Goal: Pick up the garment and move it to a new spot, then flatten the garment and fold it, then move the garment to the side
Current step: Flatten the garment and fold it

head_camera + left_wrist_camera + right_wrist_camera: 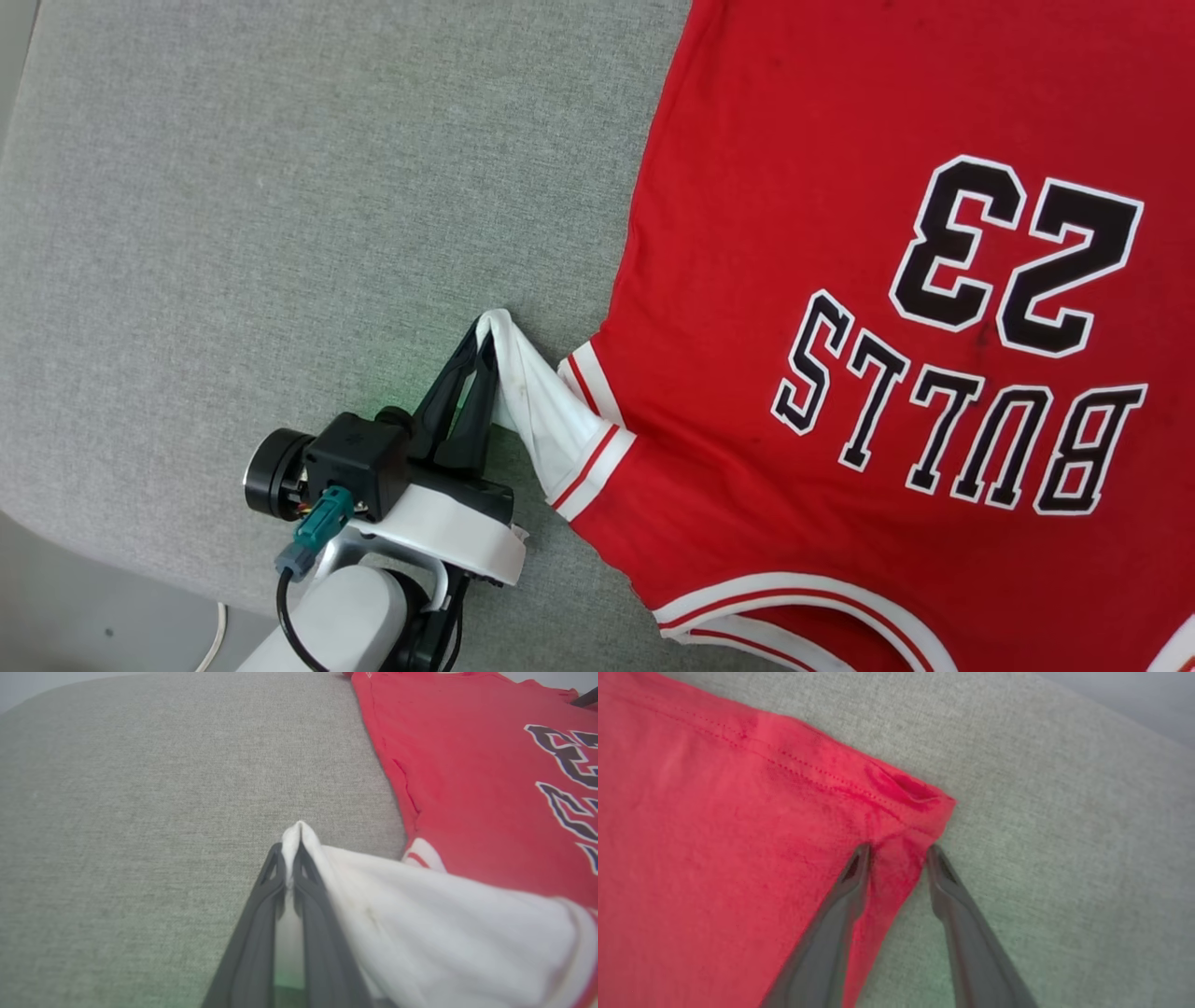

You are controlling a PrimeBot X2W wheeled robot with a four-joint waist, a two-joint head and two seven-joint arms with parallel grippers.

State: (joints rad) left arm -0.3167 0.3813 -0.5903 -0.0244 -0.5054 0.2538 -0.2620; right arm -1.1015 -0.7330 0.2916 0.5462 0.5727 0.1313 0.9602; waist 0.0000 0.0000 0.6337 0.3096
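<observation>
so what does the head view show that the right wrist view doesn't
Head view: the left pincer shut on the white sleeve of the garment, the black BULLS 23 print upside down, and the striped collar trim. Right wrist view: the right pincer, jaws apart astride a stitched red hem corner. Both: the red garment lying on the gray fabric surface.

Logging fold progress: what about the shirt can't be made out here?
Head view: the garment runs off the right and bottom edges; its other sleeve is cut off.
Left wrist view: the left claw pinches the white sleeve; cloth nearest the camera is blurred.
Right wrist view: beside the right claw, the garment runs off the left edge.
</observation>
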